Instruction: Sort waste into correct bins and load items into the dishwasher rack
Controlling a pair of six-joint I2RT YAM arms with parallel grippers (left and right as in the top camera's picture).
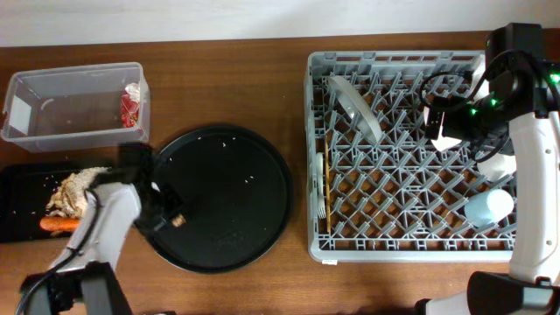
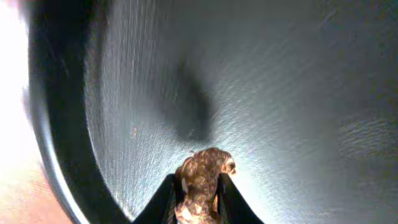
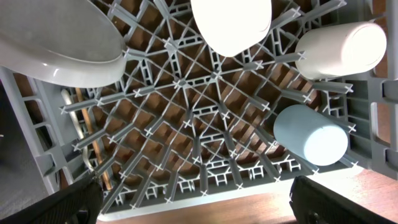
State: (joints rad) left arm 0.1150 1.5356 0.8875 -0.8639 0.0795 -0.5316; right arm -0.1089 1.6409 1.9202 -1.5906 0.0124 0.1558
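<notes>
My left gripper (image 1: 175, 219) (image 2: 198, 186) is shut on the small brown morsel (image 2: 202, 171), just above the large round black tray (image 1: 254, 157). The clear tub (image 1: 52, 131) holds the red-and-white wrapper (image 1: 133, 105). The shallow black tray (image 1: 17, 184) holds beige scraps (image 1: 74, 186) and the carrot (image 1: 59, 224). My right gripper (image 1: 446, 131) (image 3: 199, 205) is open and empty above the grey rack (image 1: 394, 59) (image 3: 205, 155). The rack holds the white plate (image 3: 56, 50), bowl (image 3: 231, 25), white cup (image 3: 342, 50), blue cup (image 3: 311, 134), chopsticks (image 3: 87, 118) and fork (image 1: 321, 206).
A few crumbs lie on the round black tray. Brown table shows between this tray and the rack, and along the rack's front edge (image 3: 249, 208). The clear tub and the shallow black tray stand at the far left.
</notes>
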